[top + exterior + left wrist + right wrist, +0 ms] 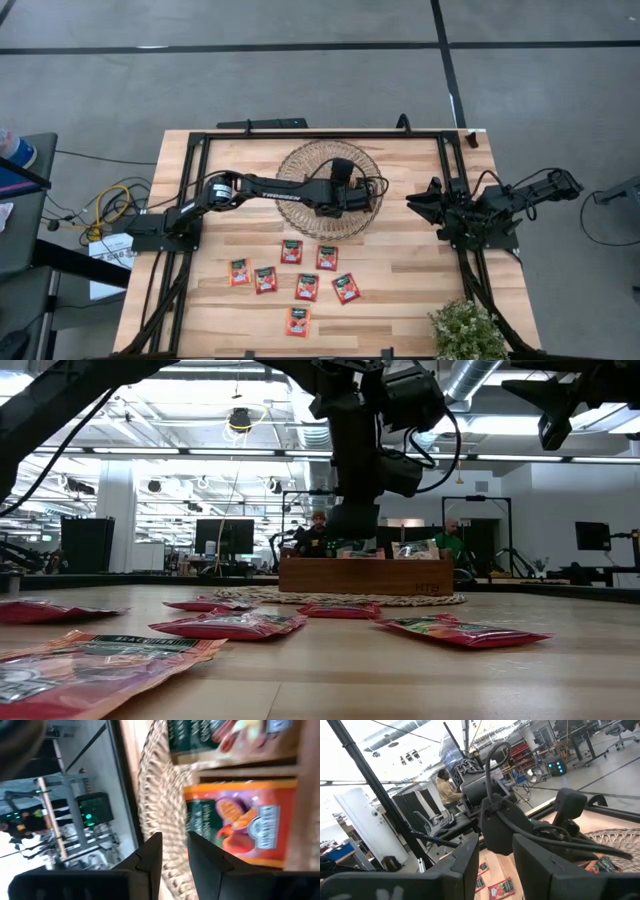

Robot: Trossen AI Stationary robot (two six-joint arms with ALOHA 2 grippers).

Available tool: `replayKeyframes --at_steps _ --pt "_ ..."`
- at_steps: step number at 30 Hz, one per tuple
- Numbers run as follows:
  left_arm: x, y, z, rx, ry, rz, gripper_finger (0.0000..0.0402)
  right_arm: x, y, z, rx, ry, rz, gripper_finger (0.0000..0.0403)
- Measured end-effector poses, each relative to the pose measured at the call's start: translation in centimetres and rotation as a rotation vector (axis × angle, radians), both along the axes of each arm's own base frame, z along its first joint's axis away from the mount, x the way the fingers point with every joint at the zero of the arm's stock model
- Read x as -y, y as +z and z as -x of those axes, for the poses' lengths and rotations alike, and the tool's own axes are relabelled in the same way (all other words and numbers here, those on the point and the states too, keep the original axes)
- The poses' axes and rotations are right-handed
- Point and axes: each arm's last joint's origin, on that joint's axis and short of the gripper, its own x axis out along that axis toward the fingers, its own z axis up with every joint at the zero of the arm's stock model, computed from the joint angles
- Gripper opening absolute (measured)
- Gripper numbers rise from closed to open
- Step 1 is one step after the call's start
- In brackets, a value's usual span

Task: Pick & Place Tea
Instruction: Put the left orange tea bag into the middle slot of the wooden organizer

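Observation:
Several red-orange tea sachets (307,287) lie flat on the wooden table, near of the round woven mat (300,160); the low view shows them up close (232,624). A brown wooden tray (365,576) rests on the mat and holds more sachets. One red-orange sachet (240,822) lies flat in a compartment. My left gripper (343,180) (175,851) hangs over the tray (352,525), open by a narrow gap, with nothing between its fingers. My right gripper (425,200) (496,851) waits at the table's right side, open by a narrow gap and empty.
A potted green plant (466,330) stands at the table's near right corner. A black frame (320,133) runs along the table's edges. Bare wood lies between the sachets and the right arm. People sit in the room beyond the table (318,530).

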Motion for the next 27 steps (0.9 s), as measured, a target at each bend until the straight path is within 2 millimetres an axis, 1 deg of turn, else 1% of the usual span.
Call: replayKeyframes --at_steps 8,10,12,17,21,27 --pt "-0.2 0.9 0.5 -0.068 0.038 -0.175 0.0085 0.0 0.0 0.0 0.000 0.000 0.000 0.0111" --pt "-0.2 1.9 1.0 -0.025 0.067 -0.162 0.0085 0.0 0.0 0.0 0.000 0.001 0.000 0.0111" --pt "-0.2 3.2 1.8 0.023 0.096 -0.081 0.0085 0.0 0.0 0.0 0.001 0.001 -0.001 0.0111" --pt "-0.2 6.6 4.4 0.140 0.195 0.190 0.0084 0.0 0.0 0.0 0.002 0.002 -0.001 0.0111" --pt "-0.2 10.2 7.3 0.217 0.297 0.387 0.0083 0.0 0.0 0.0 0.004 0.002 -0.007 0.0111" --pt "0.7 14.0 10.9 0.286 0.420 0.670 0.0083 0.0 0.0 -0.1 0.003 -0.002 -0.034 0.0111"
